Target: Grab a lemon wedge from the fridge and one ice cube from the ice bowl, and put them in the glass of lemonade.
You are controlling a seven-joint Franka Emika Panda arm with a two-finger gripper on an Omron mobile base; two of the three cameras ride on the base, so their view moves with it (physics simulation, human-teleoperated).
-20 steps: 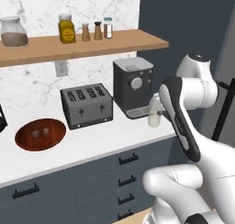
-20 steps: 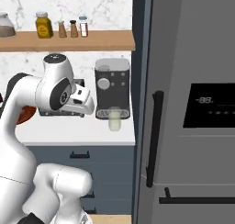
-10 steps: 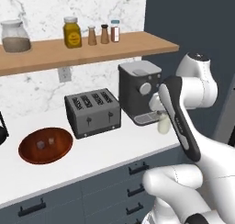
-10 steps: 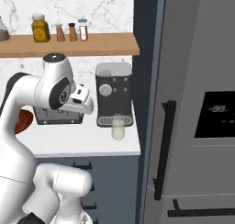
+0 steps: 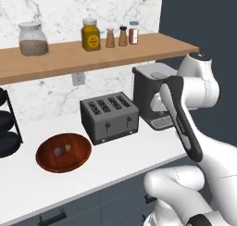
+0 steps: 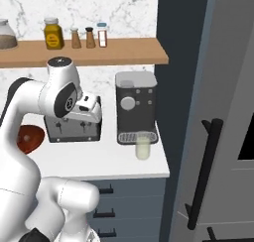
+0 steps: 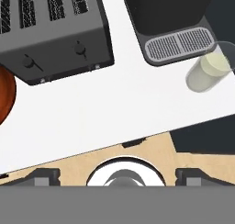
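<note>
Leftmost on the white counter (image 5: 115,158): a black tiered rack, then the reddish-brown ice bowl (image 5: 63,152), two pale cubes lying inside, well apart from the glass. Next rightward, a dark four-slot toaster (image 5: 109,116), then the black coffee machine (image 6: 135,106) with its drip grille. Just in front of that grille, near the counter's right end, the glass of lemonade (image 6: 143,146), upright, pale yellow-green liquid inside, nothing added yet. Above, a wooden shelf (image 5: 92,56) carrying jars and shakers. Farthest right, the grey fridge (image 6: 223,137) with its long black bar handle (image 6: 202,171), door closed, so lemon wedge hidden behind it. Gripper (image 7: 117,175) raised over the counter edge, looking down on toaster, machine and glass; jaws spread wide, fingertips (image 7: 43,176) set far apart, holding nothing. Judged from this: neither ingredient collected, fridge door yet to be pulled. Risks ahead: glass so close to the counter's right corner and to the fridge side that a wide elbow swing toward the handle could knock it over or off; a shallow hook on the bar handle could slip and leave the door shut; a small, slick ice cube could squirt out from between the pads, or both cubes get pinched together; a drop from too high could splash or miss the narrow rim.
</note>
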